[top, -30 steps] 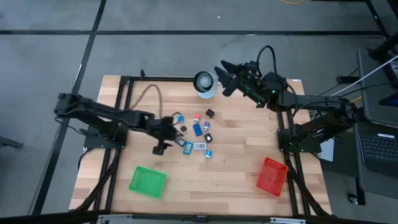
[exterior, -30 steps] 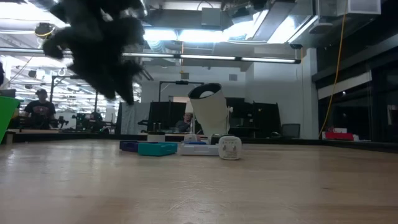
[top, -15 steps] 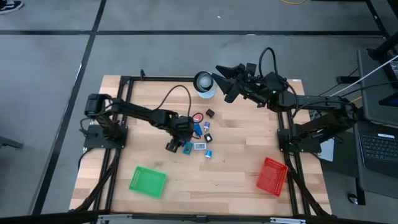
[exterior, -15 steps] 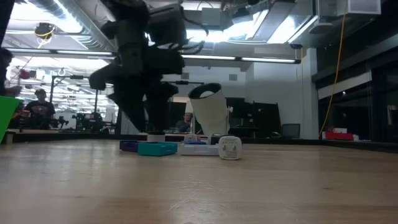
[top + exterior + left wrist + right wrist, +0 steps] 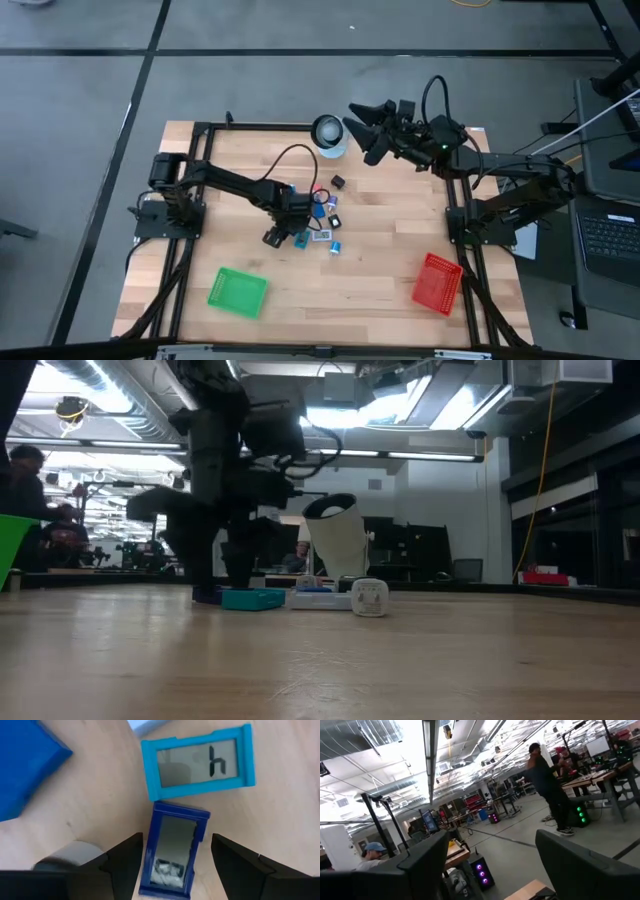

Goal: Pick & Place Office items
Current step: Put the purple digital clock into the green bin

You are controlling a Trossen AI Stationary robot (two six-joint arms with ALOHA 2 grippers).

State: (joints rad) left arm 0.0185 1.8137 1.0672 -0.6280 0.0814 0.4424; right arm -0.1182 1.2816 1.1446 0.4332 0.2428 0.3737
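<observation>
The office items (image 5: 322,212) lie in a loose cluster at the middle of the table, most of them blue. My left gripper (image 5: 288,237) is open and low over the cluster's near-left side. In the left wrist view its fingers (image 5: 176,840) stand on either side of a small dark blue framed block (image 5: 172,851) lying flat on the wood. A light blue block with a grey display (image 5: 197,762) lies just beyond it. My right gripper (image 5: 358,128) is open and empty, raised near the table's far edge beside the white ring-shaped object (image 5: 328,131).
A green mesh basket (image 5: 238,291) sits near the front left and a red one (image 5: 438,282) near the front right. A bigger blue block (image 5: 25,765) and a grey round item (image 5: 70,855) lie close to my left fingers. People stand in the room beyond.
My left gripper has gone toward the table's right edge, from the left of the cluster to over its near-left side. It has also come down close to the table. The items have stayed where they were.
</observation>
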